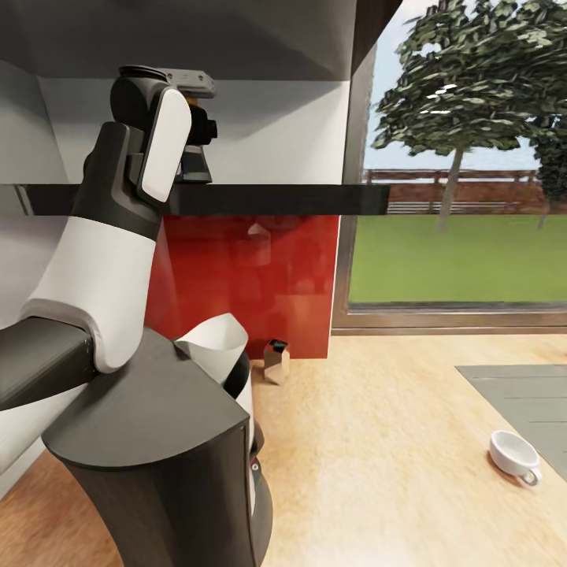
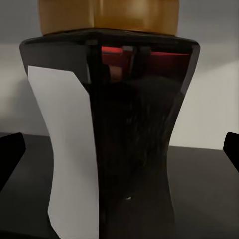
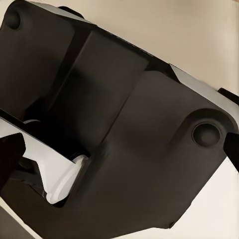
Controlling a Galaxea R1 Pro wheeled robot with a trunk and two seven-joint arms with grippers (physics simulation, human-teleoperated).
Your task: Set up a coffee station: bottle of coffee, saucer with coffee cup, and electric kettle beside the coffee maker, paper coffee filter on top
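My left arm reaches up to the kitchen shelf (image 1: 276, 199), and its gripper (image 1: 200, 132) sits right above the black slab. Up close, the bottle of coffee (image 2: 134, 149), dark brown with a golden-amber cap, stands on the shelf (image 2: 204, 199) between the open left gripper (image 2: 119, 152), whose fingertips (image 2: 10, 157) stay clear of its sides. The coffee maker (image 1: 157, 465) stands on the kitchen countertop (image 1: 370, 441) in front of me with the paper coffee filter (image 1: 216, 342) on top. The coffee cup (image 1: 516, 455) rests on the counter at the right. The right gripper (image 3: 119, 149) is open over a dark moulded body (image 3: 124, 124).
A small tan container with a dark top (image 1: 276, 362) stands by the red backsplash (image 1: 260, 268). A grey inset panel (image 1: 528, 402) lies in the counter behind the cup. A window (image 1: 465, 197) fills the right wall. An upper cabinet (image 1: 197, 39) hangs over the shelf.
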